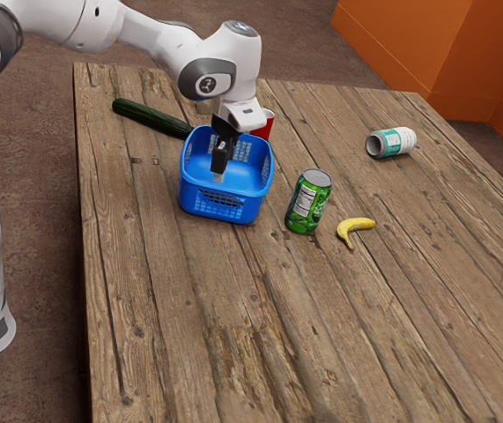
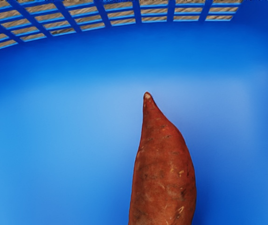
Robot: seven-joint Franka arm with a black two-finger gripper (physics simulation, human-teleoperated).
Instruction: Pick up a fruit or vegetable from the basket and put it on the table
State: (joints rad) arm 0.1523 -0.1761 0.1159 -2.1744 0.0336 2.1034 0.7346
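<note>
Inside basket (image 1: 247,211) — sweet potato (image 2: 164,173), tip and long axis toward wall

arm (image 1: 136,28) reaching in from exterior view's left | wrist (image 1: 225,66) bent | hand (image 1: 240,116) pointing down

Sweet potato (image 2: 164,164): reddish-brown skin, small dark dents, few pale yellowish scuffs. Smooth taper to a narrow tip with a pale end; body widens away from it. I see it below me inside the basket (image 1: 225,211), tip toward a slotted wall, far end cut off from my sight. Can't tell if it touches the floor. Basket: blue, open-topped, rounded corners, gridded walls, upright on the table (image 1: 321,326). Table: brown wood planks, worn, dark cracks and grain.
</note>
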